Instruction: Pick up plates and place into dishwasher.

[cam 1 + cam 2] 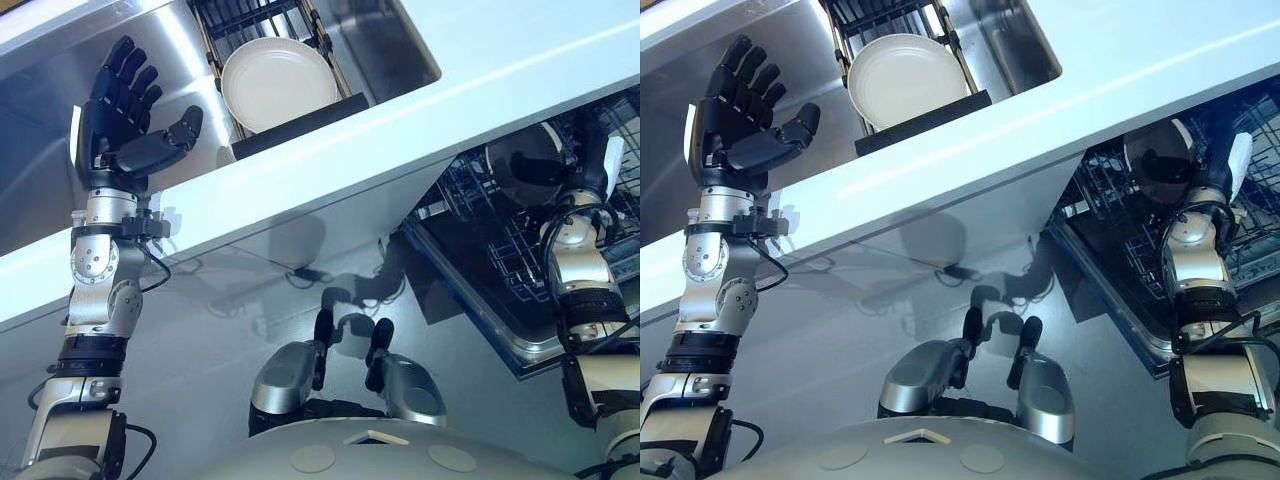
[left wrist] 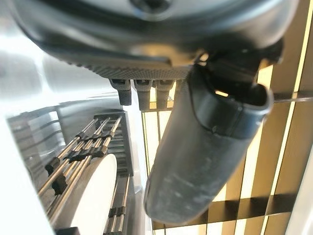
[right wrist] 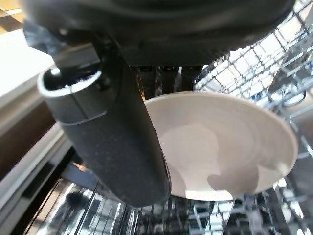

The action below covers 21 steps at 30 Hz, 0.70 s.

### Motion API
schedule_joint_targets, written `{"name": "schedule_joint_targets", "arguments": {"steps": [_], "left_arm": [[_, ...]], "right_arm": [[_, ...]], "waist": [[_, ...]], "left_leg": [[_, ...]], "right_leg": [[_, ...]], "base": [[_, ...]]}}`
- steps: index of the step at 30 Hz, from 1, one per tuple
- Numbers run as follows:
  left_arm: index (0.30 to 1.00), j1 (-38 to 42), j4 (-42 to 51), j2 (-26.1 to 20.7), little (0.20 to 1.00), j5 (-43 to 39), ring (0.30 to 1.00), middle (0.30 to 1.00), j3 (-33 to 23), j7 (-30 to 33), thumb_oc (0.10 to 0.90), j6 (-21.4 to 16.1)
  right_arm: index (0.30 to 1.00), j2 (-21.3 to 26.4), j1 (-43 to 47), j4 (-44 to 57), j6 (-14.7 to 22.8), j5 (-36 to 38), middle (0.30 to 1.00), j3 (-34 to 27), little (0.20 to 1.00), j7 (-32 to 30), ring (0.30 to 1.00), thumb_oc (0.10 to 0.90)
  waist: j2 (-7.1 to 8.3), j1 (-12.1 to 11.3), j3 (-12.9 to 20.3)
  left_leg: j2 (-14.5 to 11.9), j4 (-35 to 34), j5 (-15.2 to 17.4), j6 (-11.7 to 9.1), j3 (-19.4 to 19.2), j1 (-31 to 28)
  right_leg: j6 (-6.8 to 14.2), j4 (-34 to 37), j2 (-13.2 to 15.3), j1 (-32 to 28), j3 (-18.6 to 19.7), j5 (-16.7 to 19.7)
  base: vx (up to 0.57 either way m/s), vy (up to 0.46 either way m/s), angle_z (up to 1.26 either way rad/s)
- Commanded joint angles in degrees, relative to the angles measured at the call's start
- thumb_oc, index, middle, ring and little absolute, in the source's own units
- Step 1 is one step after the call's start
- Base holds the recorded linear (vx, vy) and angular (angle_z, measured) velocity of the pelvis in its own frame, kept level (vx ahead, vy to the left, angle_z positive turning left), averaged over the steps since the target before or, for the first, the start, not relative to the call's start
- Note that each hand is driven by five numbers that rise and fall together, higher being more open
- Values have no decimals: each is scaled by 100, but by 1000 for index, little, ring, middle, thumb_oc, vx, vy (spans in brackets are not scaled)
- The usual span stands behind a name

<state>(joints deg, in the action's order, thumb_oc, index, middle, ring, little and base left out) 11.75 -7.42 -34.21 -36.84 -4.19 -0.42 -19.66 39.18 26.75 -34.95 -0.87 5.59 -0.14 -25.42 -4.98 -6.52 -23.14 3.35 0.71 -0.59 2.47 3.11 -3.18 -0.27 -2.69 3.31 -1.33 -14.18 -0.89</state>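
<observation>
Head views: a white worktop (image 1: 520,70) runs diagonally across the scene, with a stainless sink (image 1: 390,50) sunk into it. In the sink stands a black dish rack (image 1: 262,20) holding one white plate (image 1: 278,84), tilted on edge between the rack's rails. The left robot hand (image 1: 125,120) is raised beside the sink, apart from that plate, fingers straight and spread, thumb standing out sideways, holding nothing. In the left wrist view the thumb (image 2: 205,156) shows large, the fingers straight past it, and the racked plate (image 2: 90,196) shows edge-on between the wires.

Below the worktop's front edge an open dishwasher (image 1: 1140,330) shows its dark wire basket (image 1: 480,200). The right robot hand (image 1: 1215,170) reaches into this basket and is open around a second plate (image 3: 230,147) there; in the head views this plate (image 1: 520,165) appears dim and upright among the wires. In the right wrist view the thumb (image 3: 117,142) lies across the plate's near face and the fingers (image 3: 168,81) pass behind its rim, spread open and not gripping the plate.
</observation>
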Motion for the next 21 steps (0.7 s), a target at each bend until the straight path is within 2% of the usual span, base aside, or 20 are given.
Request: {"name": "schedule_joint_targets", "arguments": {"steps": [1, 7, 11, 18, 19, 21], "left_arm": [[900, 83, 401, -83, 900, 160, 900, 900, -58, 14, 800, -406], [900, 38, 396, -89, 900, 216, 900, 900, -83, -20, 800, -326], [900, 30, 386, -116, 900, 288, 900, 900, -110, -69, 800, -286], [900, 62, 218, -265, 900, 1106, 900, 900, -246, 319, 800, -206], [900, 62, 218, -265, 900, 1106, 900, 900, -246, 319, 800, -206], [900, 73, 127, -362, 900, 1394, 900, 900, -338, 540, 800, -145]], "right_arm": [[900, 227, -185, 478, 556, -170, 900, -198, 900, -365, 900, 800], [900, 233, -320, 517, 594, -15, 900, -270, 900, -219, 900, 800], [900, 174, -447, 910, 777, 352, 900, -377, 900, -1, 900, 800], [900, -312, -1105, 2367, 1823, 1309, 900, -818, 900, 698, 900, 800], [900, -312, -1105, 2367, 1823, 1309, 900, -818, 900, 698, 900, 800], [900, -521, -1361, 2700, 2134, 1659, 900, -892, 900, 1157, 900, 800]], "waist": [[178, 80, 1058], [199, 101, 1247], [221, 149, 1353], [255, 390, 1549], [255, 390, 1549], [252, 463, 1599]], "left_leg": [[140, 210, 431, -183, -111, 241], [128, 85, 454, -166, -174, 65], [114, 1, 468, -145, -226, -27], [121, -43, 558, -61, -415, -146], [121, -43, 558, -61, -415, -146], [130, -7, 597, -36, -488, -166]], "right_leg": [[166, -740, -86, 106, 60, -872], [201, -603, -90, -62, 57, -858], [222, -552, -98, -130, 64, -866], [293, -481, -124, -171, 187, -869], [293, -481, -124, -171, 187, -869], [315, -450, -127, -183, 242, -854]], "base": [[5, 17, -9], [7, 27, -10], [-33, 36, -3], [-93, 48, -8], [-81, 56, -17], [-77, 67, -17]]}}
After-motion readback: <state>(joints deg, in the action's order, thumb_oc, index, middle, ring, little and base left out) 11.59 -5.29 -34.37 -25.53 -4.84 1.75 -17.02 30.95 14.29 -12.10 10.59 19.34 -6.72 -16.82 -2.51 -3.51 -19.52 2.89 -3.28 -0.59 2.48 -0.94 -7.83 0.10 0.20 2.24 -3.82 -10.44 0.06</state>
